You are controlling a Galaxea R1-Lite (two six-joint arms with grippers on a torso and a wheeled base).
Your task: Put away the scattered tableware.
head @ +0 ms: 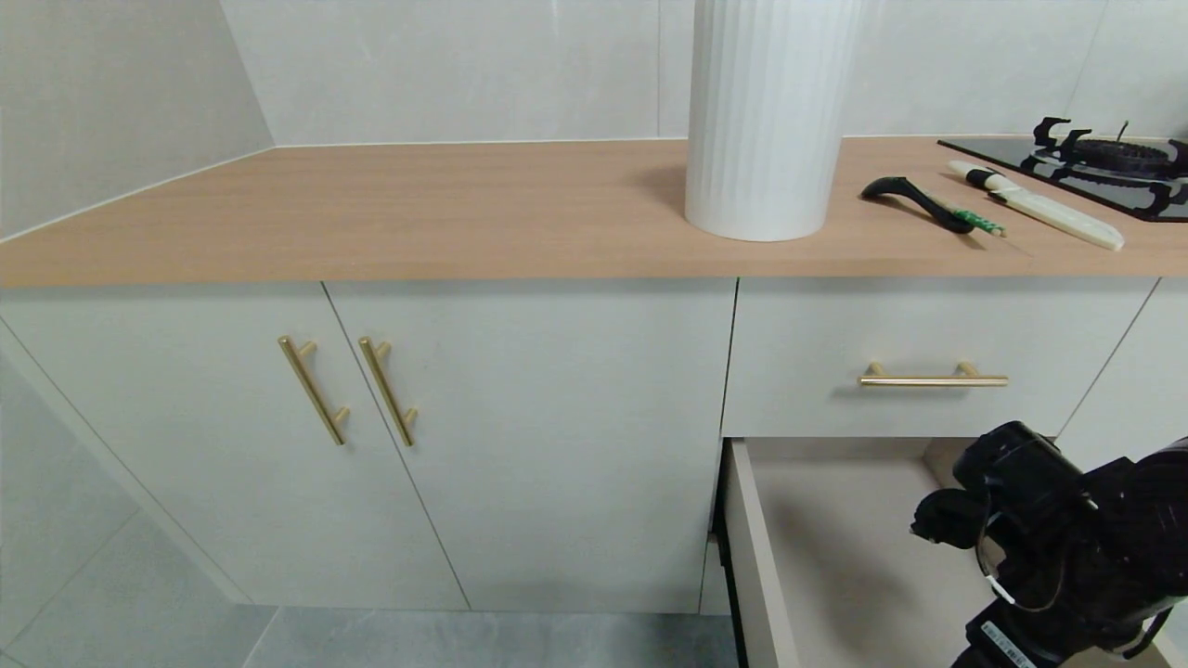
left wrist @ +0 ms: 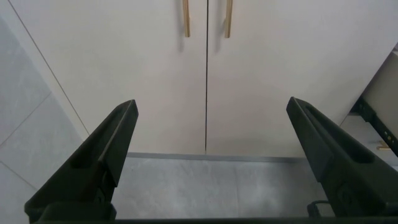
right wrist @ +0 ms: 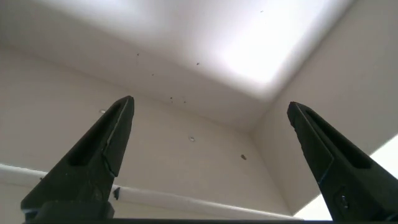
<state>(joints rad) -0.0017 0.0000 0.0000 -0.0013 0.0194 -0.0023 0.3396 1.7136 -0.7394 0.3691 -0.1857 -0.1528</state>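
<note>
Two pieces of tableware lie on the wooden countertop [head: 418,209] at the right: a black-handled utensil [head: 914,202] with a green tip, and beside it a white knife [head: 1039,206]. Below them the lower drawer [head: 756,557] is pulled out, and its pale inside looks bare. My right arm [head: 1049,529] hangs over that drawer. My right gripper [right wrist: 211,103] is open with nothing between its fingers and faces the drawer's inner corner. My left gripper [left wrist: 211,104] is open and holds nothing. It is low in front of the double cabinet doors [left wrist: 206,74], above the floor.
A tall white ribbed cylinder [head: 766,121] stands on the counter left of the utensils. A black gas hob [head: 1104,172] occupies the far right corner. The upper drawer [head: 933,378] with its gold handle is closed. Tiled wall runs behind the counter.
</note>
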